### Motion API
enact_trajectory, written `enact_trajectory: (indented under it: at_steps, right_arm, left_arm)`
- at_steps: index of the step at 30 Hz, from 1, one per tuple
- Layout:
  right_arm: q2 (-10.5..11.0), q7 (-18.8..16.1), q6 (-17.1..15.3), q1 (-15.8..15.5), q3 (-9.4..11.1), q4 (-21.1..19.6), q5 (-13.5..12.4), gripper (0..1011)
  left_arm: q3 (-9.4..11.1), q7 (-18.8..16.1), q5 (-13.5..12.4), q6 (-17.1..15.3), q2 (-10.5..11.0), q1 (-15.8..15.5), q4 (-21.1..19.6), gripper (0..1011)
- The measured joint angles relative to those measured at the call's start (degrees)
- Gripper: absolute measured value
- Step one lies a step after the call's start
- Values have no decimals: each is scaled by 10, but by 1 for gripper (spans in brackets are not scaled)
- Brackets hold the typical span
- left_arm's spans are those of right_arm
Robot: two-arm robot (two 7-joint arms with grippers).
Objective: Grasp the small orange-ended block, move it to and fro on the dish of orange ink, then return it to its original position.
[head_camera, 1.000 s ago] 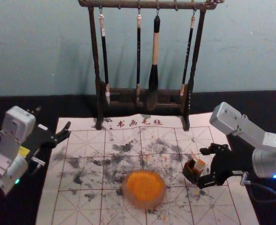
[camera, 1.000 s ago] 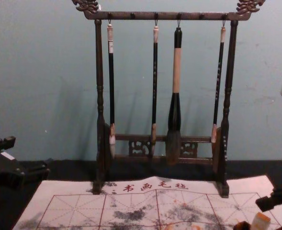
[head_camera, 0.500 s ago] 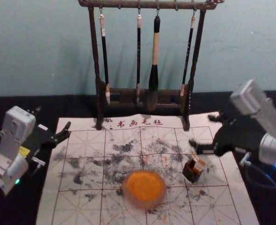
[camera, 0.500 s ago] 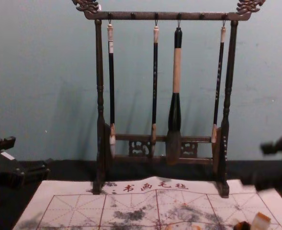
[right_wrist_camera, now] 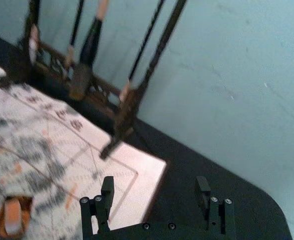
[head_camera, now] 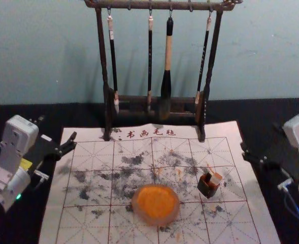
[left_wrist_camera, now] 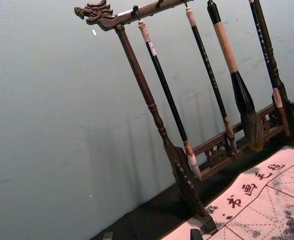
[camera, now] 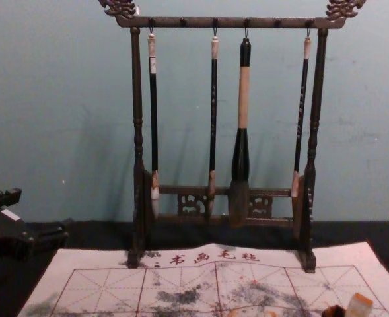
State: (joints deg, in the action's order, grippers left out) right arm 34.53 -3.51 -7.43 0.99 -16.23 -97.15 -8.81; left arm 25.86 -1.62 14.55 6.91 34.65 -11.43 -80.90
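Block (head_camera: 216,179) resting in its box (head_camera: 206,190), right hand (right_wrist_camera: 154,186) hanging empty

The block is leaning in the small dark box, inward from my right hand and nearer my body. I'm taking that box as its original position: its walls are keeping the inked end raised off the mat (head_camera: 88,224). The dish (head_camera: 156,222) is lying farther inward, past the box from that hand, which I judge is making for a short carry. My right hand is spreading its fingers wide with nothing between them, by the mat's edge, leaving room around the box. My left hand (camera: 39,214) is parking across the mat, fingers apart. Ahead and inward of my right hand, the rack (head_camera: 102,56) is holding the brushes (head_camera: 168,51) clear of the work.

The box is hiding the block's lower part, and a dark shape beside it is defying naming. The chest view's lower edge is cutting off block and box. Orange marks are dotting the mat, but they aren't telling me whether the dabbing is done; I'm guessing so.
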Motion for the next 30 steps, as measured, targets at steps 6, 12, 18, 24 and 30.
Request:
enact_trajectory:
  at_steps: [6, 12, 18, 24, 30]
  right_arm:
    - [-13, 32, 22, -20, -6, 26, 46, 1000]
    - [-30, 20, 31, -10, -7, 60, 49, 1000]
    - [-29, 21, 31, -10, -7, 57, 49, 1000]
    - [-28, 22, 30, -11, -7, 55, 49, 1000]
    - [-28, 23, 29, -11, -7, 53, 49, 1000]
  left_arm:
    - [0, 0, 0, 0, 0, 0, 0, 1001]
    - [0, 0, 0, 0, 0, 0, 0, 1001]
    - [0, 0, 0, 0, 0, 0, 0, 1001]
    - [0, 0, 0, 0, 0, 0, 0, 1001]
    - [0, 0, 0, 0, 0, 0, 0, 1001]
